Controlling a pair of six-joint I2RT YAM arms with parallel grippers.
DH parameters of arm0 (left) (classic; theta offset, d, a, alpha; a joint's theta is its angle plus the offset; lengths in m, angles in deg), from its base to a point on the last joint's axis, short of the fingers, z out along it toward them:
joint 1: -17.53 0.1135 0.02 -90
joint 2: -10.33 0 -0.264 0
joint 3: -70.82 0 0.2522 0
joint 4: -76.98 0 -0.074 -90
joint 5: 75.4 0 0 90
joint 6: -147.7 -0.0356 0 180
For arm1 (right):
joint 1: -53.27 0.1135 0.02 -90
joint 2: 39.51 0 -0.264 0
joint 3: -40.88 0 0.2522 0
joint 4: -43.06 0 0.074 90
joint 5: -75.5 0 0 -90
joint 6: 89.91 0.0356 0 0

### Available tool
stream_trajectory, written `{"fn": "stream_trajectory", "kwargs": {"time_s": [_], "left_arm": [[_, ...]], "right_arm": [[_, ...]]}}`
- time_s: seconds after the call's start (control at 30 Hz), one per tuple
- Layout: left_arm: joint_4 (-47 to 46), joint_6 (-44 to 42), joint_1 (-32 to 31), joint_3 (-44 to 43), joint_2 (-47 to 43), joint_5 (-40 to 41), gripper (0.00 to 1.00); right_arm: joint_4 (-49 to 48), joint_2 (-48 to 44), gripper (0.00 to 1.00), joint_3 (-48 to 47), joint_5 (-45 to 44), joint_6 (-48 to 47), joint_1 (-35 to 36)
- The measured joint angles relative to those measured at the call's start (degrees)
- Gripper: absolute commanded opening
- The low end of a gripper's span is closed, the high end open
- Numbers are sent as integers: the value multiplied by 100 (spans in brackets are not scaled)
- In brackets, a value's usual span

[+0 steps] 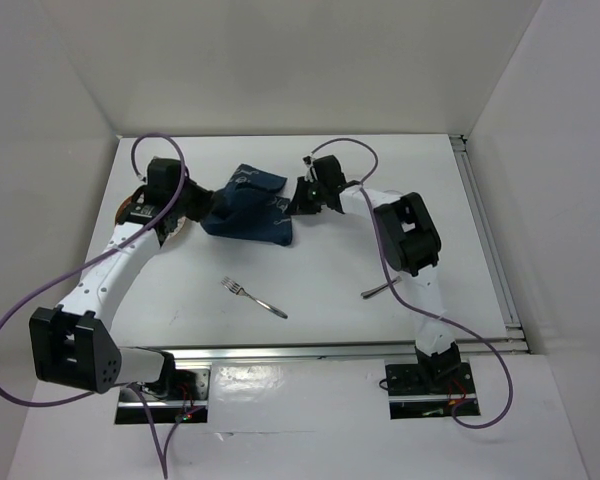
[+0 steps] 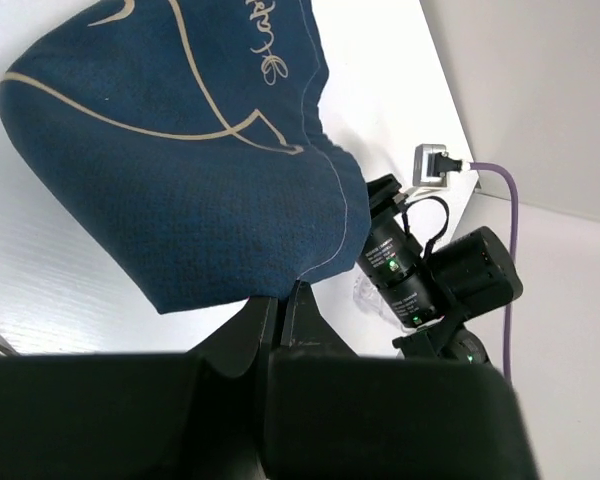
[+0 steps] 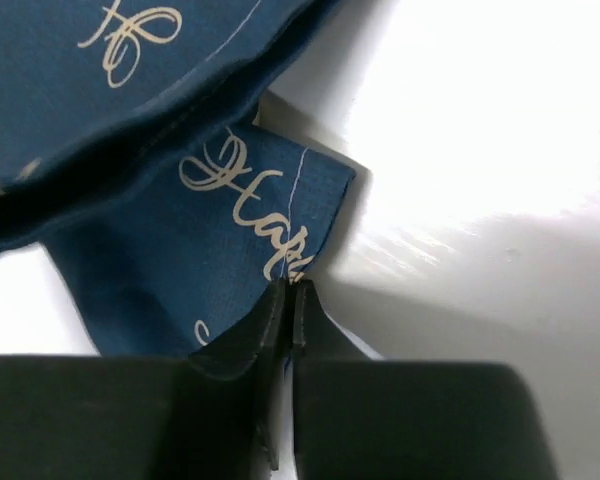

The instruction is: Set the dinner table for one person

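Note:
A navy blue cloth placemat (image 1: 245, 205) with pale drawings and script lies bunched and folded at the back middle of the white dinner table (image 1: 330, 270). My left gripper (image 1: 202, 205) is shut on the placemat's left edge, and its jaws pinch the hem in the left wrist view (image 2: 280, 292). My right gripper (image 1: 296, 196) is shut on the placemat's right corner, and the right wrist view (image 3: 290, 288) shows the pinch next to the script. The cloth (image 2: 180, 150) hangs slack between the two grippers and partly doubles over itself (image 3: 160, 120).
A silver fork (image 1: 252, 296) lies on the table in front of the placemat. A grey utensil handle (image 1: 379, 291) sticks out from under the right arm. A round brown-rimmed dish (image 1: 130, 210) sits partly hidden under the left arm. White walls enclose the table.

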Motion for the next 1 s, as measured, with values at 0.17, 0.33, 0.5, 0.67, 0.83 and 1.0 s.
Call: {"fn": "stream_trajectory", "kwargs": {"time_s": [0.17, 0.33, 0.5, 0.67, 0.83, 1.0], "left_arm": [[-20, -2, 142, 26, 28, -149, 0], [17, -48, 627, -560, 601, -496, 0], [-177, -11, 1246, -1462, 1196, -1051, 0], [-881, 293, 1657, -1067, 1082, -1749, 0], [-1419, 651, 1740, 964, 645, -2400, 82], [-623, 352, 1982, 1475, 883, -2785, 100]], "right_arm": [[225, 109, 0, -568, 66, -24, -39], [356, 98, 0, -1779, -4, -57, -271], [293, -339, 0, -2398, 22, -188, -890], [-337, -2072, 0, -669, -52, -533, -1222], [-1292, -4238, 72, 2719, -361, -992, -750], [-1104, -4616, 82, 3978, -905, -1196, -691]]}}
